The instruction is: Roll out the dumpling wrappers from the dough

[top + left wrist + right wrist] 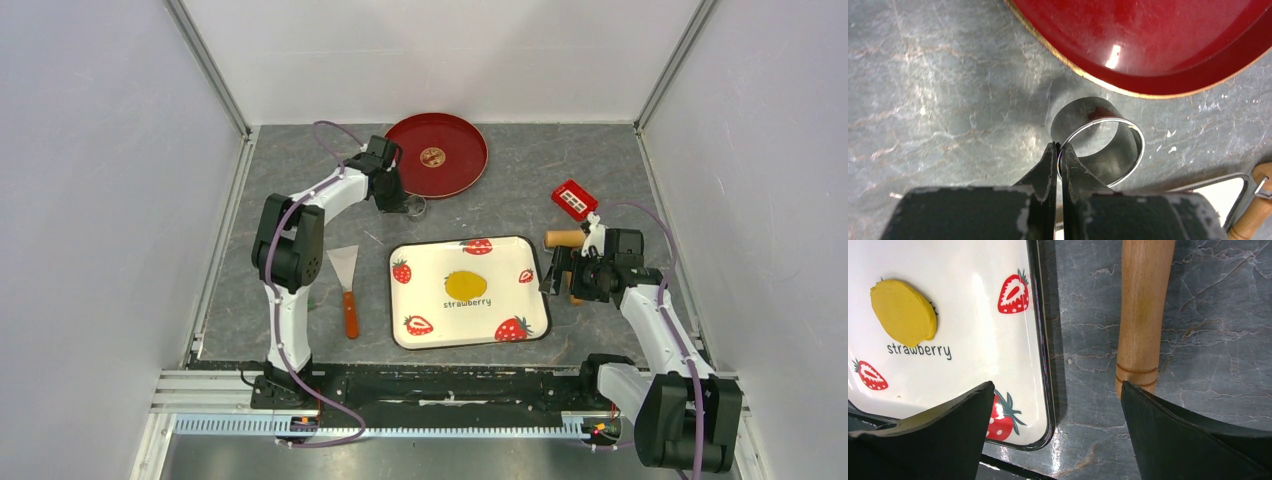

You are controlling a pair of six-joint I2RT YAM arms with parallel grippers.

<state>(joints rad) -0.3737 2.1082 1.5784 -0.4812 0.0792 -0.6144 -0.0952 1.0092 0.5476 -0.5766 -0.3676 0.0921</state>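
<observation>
- Small round gold emblem: printed near the centre of the round red plate [462, 138], at the far side of the grey table [300, 160].
- Metal-bladed scraper with an orange handle [347, 290]: flat on the table, left of the tray.
- My left gripper [1058, 147]: fingers pinched on the wall of the shiny metal ring cutter [1080, 112], which stands just beside the plate's rim.
- White rectangular strawberry-printed tray [430, 258]: carries a flattened yellow dough lump [466, 286] at its middle.
- Wooden rolling pin [1143, 305]: on the table, right of the tray.
- My right gripper [1056, 386]: fingers wide apart, holding nothing, between the tray's edge and the pin's end.
- Small red box [574, 199]: beyond the pin.
</observation>
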